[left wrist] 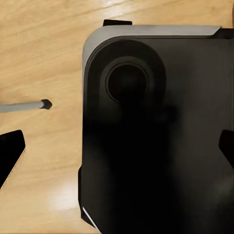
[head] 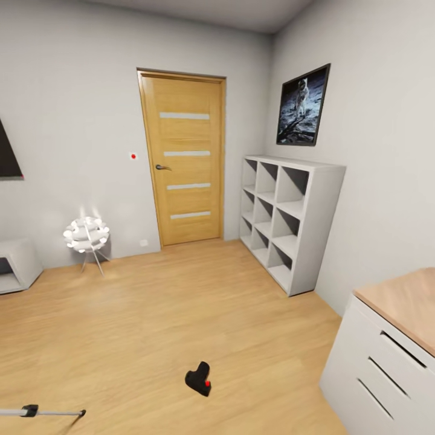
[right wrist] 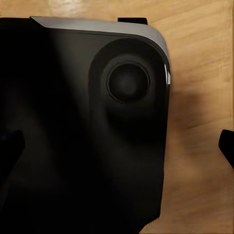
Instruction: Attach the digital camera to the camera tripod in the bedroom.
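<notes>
Your camera [head: 199,379] lies on the floor [head: 151,314] straight ahead, a bit to your left, so the left arm seems nearer; I cannot tell how either claw stands.

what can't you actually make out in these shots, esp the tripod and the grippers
- Camera tripod: head view, one silver leg with a black foot enters at the lower left edge; everything else is cut off.
- Digital camera: head view, lying on the wood floor, too small to read which way its lens faces.
- Grippers: both wrist views look onto the robot's dark base, so open or shut cannot be told.
</notes>
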